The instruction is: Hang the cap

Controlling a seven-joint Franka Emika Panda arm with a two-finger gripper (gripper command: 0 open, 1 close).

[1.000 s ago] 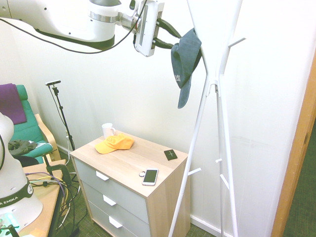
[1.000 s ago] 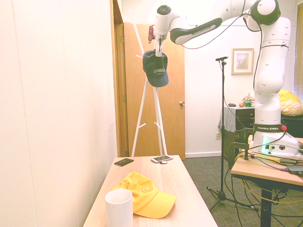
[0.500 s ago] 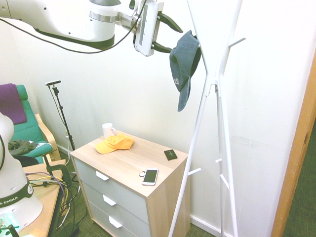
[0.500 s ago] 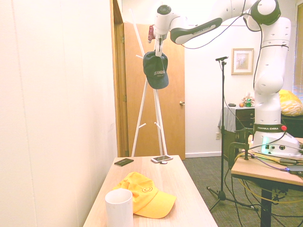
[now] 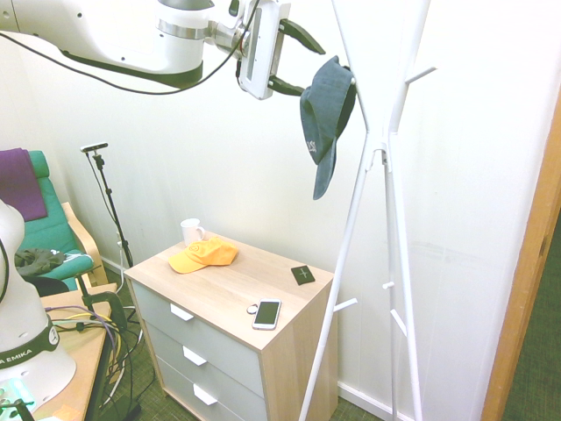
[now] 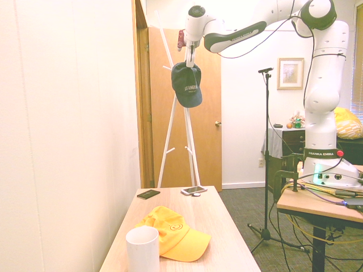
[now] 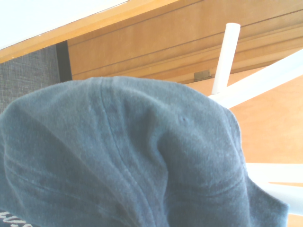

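Note:
The dark navy cap (image 5: 325, 114) hangs by its crown from an upper peg of the white coat stand (image 5: 386, 184), brim pointing down. My gripper (image 5: 310, 68) is level with the cap's top, just left of it, and stands open: one finger sits above the crown and one beside it, and neither pinches the fabric. From the opposite side the cap (image 6: 186, 85) dangles right under the gripper (image 6: 189, 57), in front of the stand (image 6: 173, 119). Close up, the cap's crown (image 7: 118, 156) fills the wrist view, with a white peg (image 7: 225, 56) behind it.
Below stands a wooden dresser (image 5: 289, 311) bearing an orange-yellow cap (image 5: 202, 255), a white mug (image 5: 190, 231), a phone (image 5: 266, 313) and a small black card (image 5: 303, 274). A wooden door (image 6: 210, 113) is behind the stand. A green chair (image 5: 48, 228) sits at the left.
The gripper's jaws have spread from pinching the cap's crown to fully open. The cap has settled on the peg, shifting slightly left. The arm has hardly moved.

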